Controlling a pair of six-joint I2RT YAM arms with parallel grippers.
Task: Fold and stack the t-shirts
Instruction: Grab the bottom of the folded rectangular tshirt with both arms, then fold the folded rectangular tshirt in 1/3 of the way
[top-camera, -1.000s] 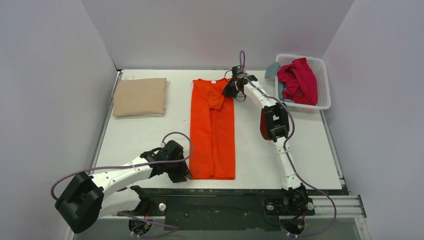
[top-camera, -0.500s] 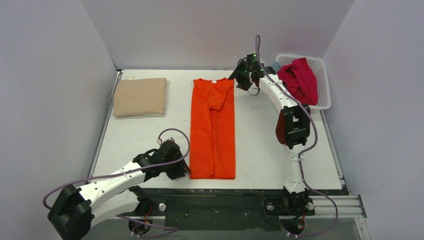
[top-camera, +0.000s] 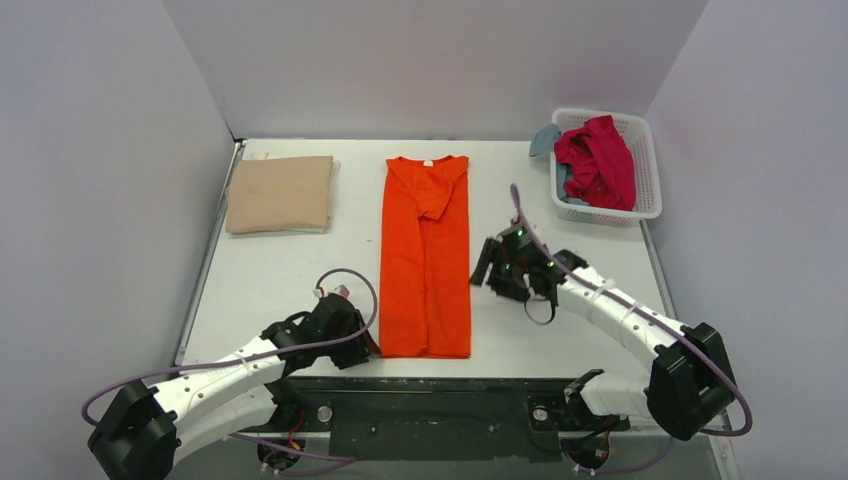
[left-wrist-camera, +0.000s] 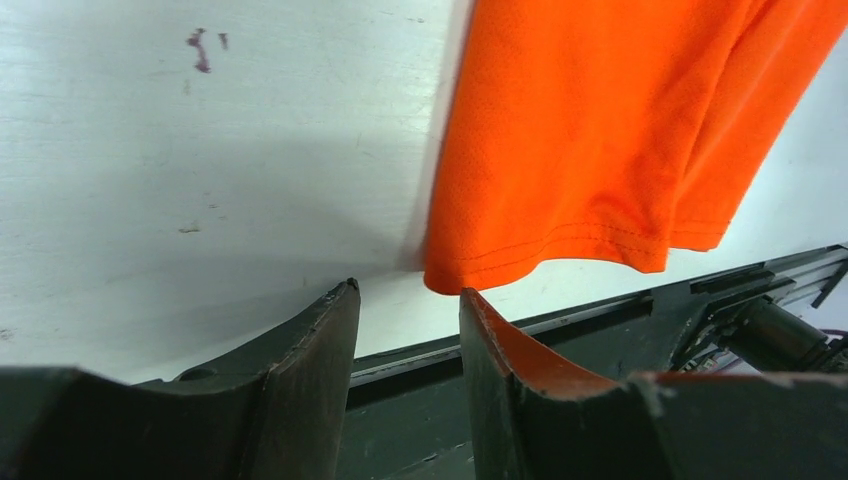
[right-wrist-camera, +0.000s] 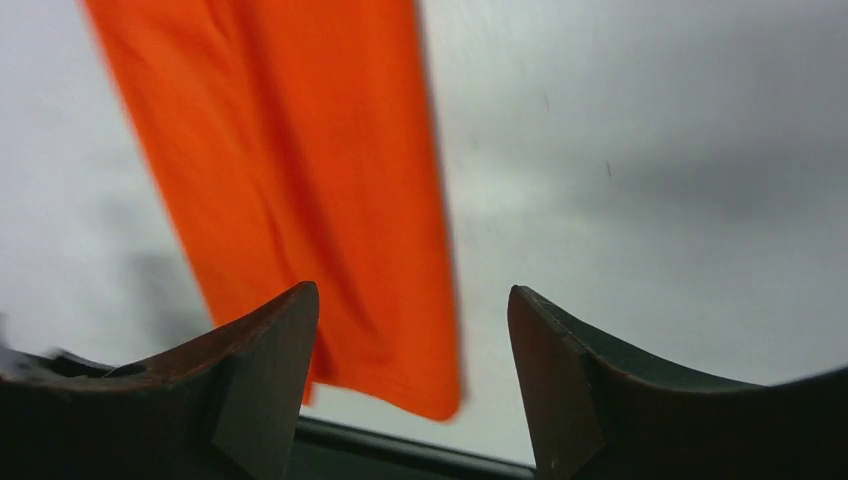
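Your left pincer (top-camera: 358, 340) sits at the near left corner of the orange t-shirt (top-camera: 425, 260), low over the bench (top-camera: 270, 280). In its wrist view the left pincer (left-wrist-camera: 405, 300) has its two fingers parted by only a narrow gap with nothing between them. The stitched hem corner of the orange t-shirt (left-wrist-camera: 600, 130) lies just past the tips, and you cannot tell from here whether it touches them. Your right pincer (top-camera: 492, 274) is just beside the shirt's right edge, roughly level with its lower half. In its wrist view the right pincer (right-wrist-camera: 410, 300) is spread wide and holds nothing. That view is blurred, showing the orange t-shirt (right-wrist-camera: 300, 180) to the left beyond the fingers and bare bench to the right. The orange shirt is folded lengthwise into a long, narrow strip down the middle of the bench. Its collar and white neck label are at the far end, a sleeve is tucked inward, and the hem is at the near edge. The tan t-shirt (top-camera: 280, 193) lies folded into a neat rectangle at the far left, well apart from the orange one. At the far right, the crimson t-shirt (top-camera: 597, 160) is bunched in the white lattice basket (top-camera: 648, 190). A grey-blue t-shirt (top-camera: 543, 140) spills over the basket's left rim.
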